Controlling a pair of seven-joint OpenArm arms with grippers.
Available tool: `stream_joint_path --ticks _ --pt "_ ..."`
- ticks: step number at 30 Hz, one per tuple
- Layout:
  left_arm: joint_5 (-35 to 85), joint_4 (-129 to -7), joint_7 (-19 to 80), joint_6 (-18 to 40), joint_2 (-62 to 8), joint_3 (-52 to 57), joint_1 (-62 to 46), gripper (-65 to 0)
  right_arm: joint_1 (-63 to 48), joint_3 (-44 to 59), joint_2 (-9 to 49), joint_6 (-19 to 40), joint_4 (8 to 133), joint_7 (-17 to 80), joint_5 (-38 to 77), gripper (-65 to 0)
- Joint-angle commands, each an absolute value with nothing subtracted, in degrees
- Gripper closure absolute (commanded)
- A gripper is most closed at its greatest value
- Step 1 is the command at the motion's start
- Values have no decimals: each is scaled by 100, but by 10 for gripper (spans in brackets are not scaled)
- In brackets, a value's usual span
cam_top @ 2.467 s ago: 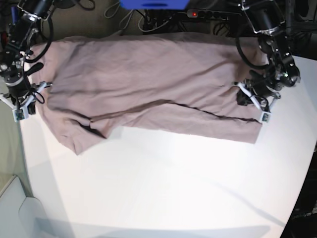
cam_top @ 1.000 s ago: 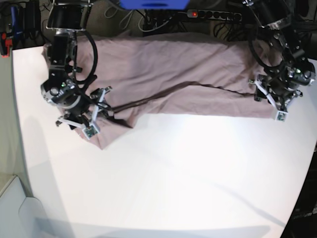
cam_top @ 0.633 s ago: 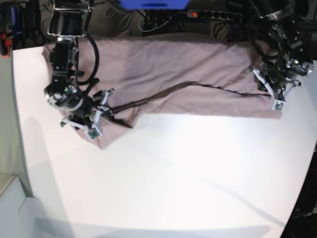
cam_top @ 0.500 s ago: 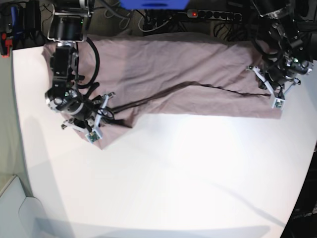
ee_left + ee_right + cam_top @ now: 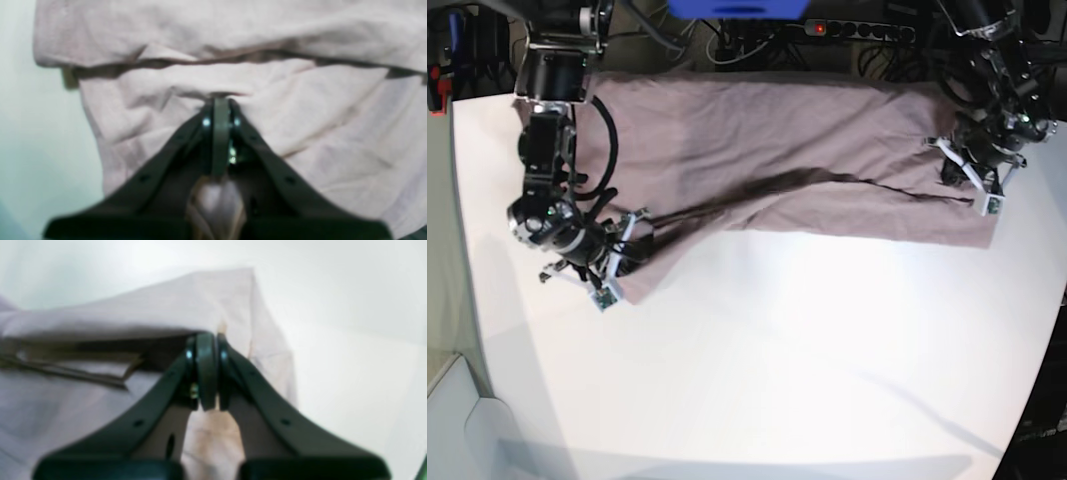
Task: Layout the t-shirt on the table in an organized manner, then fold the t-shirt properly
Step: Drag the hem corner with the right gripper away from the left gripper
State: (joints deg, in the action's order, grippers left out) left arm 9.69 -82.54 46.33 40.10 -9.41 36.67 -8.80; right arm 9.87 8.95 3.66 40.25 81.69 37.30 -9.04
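The t-shirt is spread across the far half of the table, long axis running side to side in the base view. A dark crease is seen crossing it diagonally from the lower corner on that view's left toward the edge on its right. The near half of the table is bare white.

Left gripper: seen at the base view's right, set on the shirt's lower corner there. In the left wrist view the left gripper is closed tight, its 2 jaws pressed together, with a small ridge of mauve cloth pinched at the tips. A folded edge of the t-shirt is seen running across just beyond the tips, with a dark shadow line beneath it. A strip of pale table is visible along that view's left side.

Right gripper: seen at the base view's left, at the shirt's lower pointed corner. In the right wrist view the right gripper is closed, jaws meeting, with cloth caught between them at the edge of a fold. The t-shirt fills that view's left and centre; its corner ends just beyond the tips. White table is seen on the right.

Both wrist views are blurred; fine cloth detail cannot be read.
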Motion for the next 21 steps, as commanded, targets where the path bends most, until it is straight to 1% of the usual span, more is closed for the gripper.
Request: stream_joint_path --ticks 1,10,15,21 --pt "716 -8136 4998 4000 -919 3635 -927 -5 1218 901 374 4000 8268 3609 -848 0" --pt "716 -8154 4989 4000 -927 3635 -945 -5 2167 866 497 4000 8119 3618 -848 0" --pt "716 -8154 4989 4000 -927 3635 -945 -5 2712 884 602 4000 7591 3618 -848 0" --pt "716 -8163 4998 4000 -901 3635 -945 -5 3108 901 752 4000 6774 3565 -848 0"
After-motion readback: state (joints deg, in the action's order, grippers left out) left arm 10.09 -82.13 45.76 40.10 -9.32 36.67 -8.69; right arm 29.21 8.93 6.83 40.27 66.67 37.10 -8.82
